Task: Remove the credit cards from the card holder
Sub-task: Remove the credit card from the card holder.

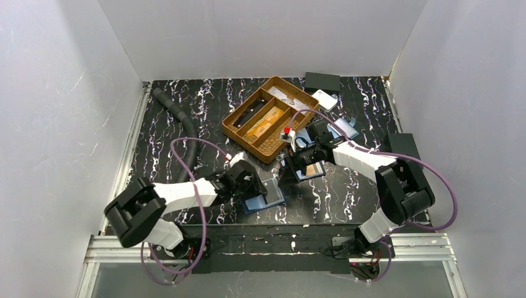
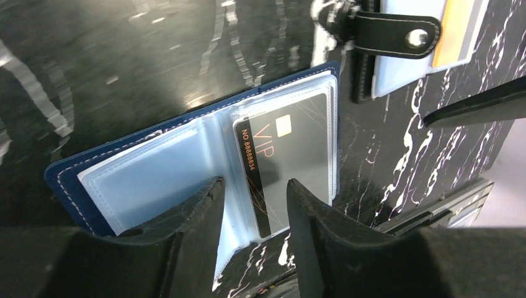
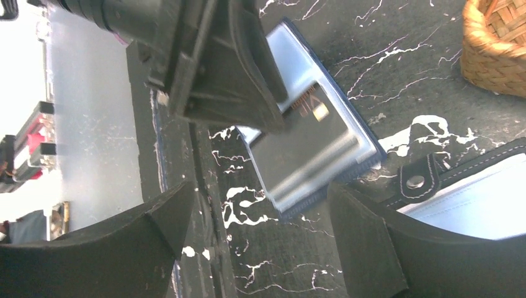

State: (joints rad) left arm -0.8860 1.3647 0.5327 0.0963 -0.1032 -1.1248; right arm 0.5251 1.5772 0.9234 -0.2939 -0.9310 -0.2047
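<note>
The blue card holder (image 2: 149,167) lies open by the middle of the bench's (image 1: 205,105) near edge, a dark VIP card (image 2: 291,143) in its clear sleeve. The left end effector (image 2: 253,183) stands released, astride that sleeve. The right end effector (image 3: 260,189) hangs released near a second holder (image 2: 403,71) showing a yellow-orange card (image 2: 456,31).

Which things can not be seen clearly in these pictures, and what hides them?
- Left wrist view: the fingers of the left gripper hide parts of the near edges of the VIP card and blue holder; contact cannot be told.
- Left wrist view: the top edge cuts off the orange card.
- Right wrist view: the left gripper covers part of the blue holder; the card's print is blurred.
- Top view: the card is too small to read.
</note>
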